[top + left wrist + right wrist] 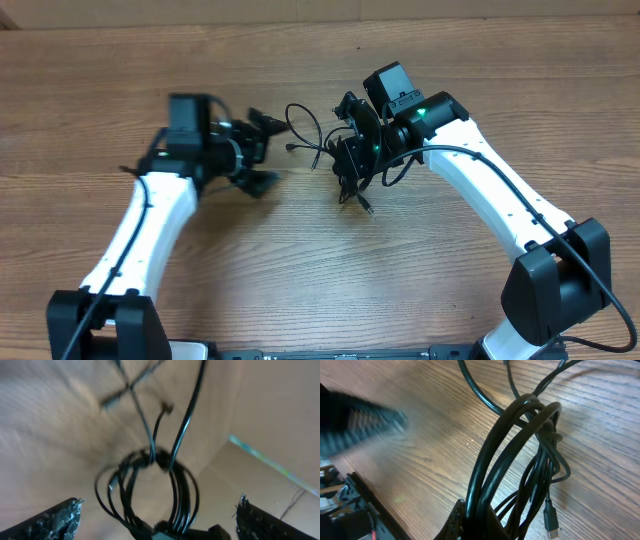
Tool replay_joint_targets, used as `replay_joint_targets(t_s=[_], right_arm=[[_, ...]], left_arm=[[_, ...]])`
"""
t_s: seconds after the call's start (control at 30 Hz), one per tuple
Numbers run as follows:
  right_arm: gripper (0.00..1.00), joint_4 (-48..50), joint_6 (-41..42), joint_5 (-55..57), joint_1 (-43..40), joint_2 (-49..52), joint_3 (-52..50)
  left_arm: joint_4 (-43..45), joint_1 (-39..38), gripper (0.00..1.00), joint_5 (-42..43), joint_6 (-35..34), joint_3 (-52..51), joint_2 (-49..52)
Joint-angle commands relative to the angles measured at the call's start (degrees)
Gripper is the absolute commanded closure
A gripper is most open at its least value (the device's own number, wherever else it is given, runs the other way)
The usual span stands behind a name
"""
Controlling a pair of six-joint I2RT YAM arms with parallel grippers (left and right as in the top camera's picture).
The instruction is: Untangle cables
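The cables (312,135) are a tangled bundle of thin black cords in the middle of the table, with a silver plug end (368,208) trailing toward the front. My right gripper (350,152) is shut on the bundle and holds it up. In the right wrist view the looped cords (520,435) rise out of the jaws (482,522), and a plug (551,525) hangs beside them. My left gripper (262,150) is open and empty just left of the bundle. In the blurred left wrist view its fingers (160,502) are spread wide and the coil (155,485) hangs between them, untouched.
The wooden table (300,270) spreads all round. A loose loop of cord (300,118) reaches from the bundle toward my left gripper. The left gripper shows as a dark blur (360,422) at the upper left of the right wrist view.
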Motion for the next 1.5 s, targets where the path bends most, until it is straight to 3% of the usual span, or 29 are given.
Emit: replay_joint_targets(t_s=[0.0,0.1,0.43,0.5,0.6,0.73,0.83,0.87,1.0,1.23,1.33,1.47], right_arm=[[0.96,0.39,0.92,-5.09,0.0,-3.21,1.33],[0.96,0.22,0.92,-9.27,-0.13,-4.85,1.33],[0.96,-1.09,0.94,-16.57,-0.15,-9.79,1.33],[0.96,-1.22,0.96,-18.05,-0.15,-9.99,1.33],[0.96,-1.44,1.68,-18.05,-0.09,-9.99,1.33],[0.96,-1.4,3.98,-18.03,-0.09,-10.01,1.33],[0.96,-1.25,4.52,-17.97,-0.09,-10.01,1.33],[0.96,-1.05,4.52,-17.97,-0.11,-10.01,1.33],[0.96,-0.42,6.1,-13.18,-0.11,-10.01,1.33],[0.96,1.88,28.44,15.5,-0.11,-9.97,1.31],[0.96,3.23,37.46,19.37,-0.11,-9.97,1.31],[0.96,3.87,42.66,19.39,0.0,-9.94,1.31]], left_arm=[[-0.15,-4.02,0.0,-3.69,-11.61,0.85,0.83],[0.04,-5.33,0.01,-5.42,-15.61,0.85,1.7],[2.29,-5.42,0.0,-2.84,-15.87,0.85,8.22],[5.11,-5.42,0.06,-1.36,-15.87,0.85,9.7],[9.73,-5.42,0.21,1.33,-15.87,0.85,11.41],[12.98,-5.42,0.49,2.01,-15.85,0.85,12.09],[13.0,-5.18,0.88,0.52,-14.12,0.85,12.09],[12.96,-4.94,0.96,-0.68,-12.17,0.85,12.09],[12.96,-3.82,0.96,-1.05,-2.64,0.85,12.09],[12.85,-2.49,0.96,6.91,10.16,0.87,12.07],[13.09,-2.62,0.96,11.8,13.49,0.87,12.07],[13.0,-2.97,0.96,15.65,18.05,0.87,12.07]])
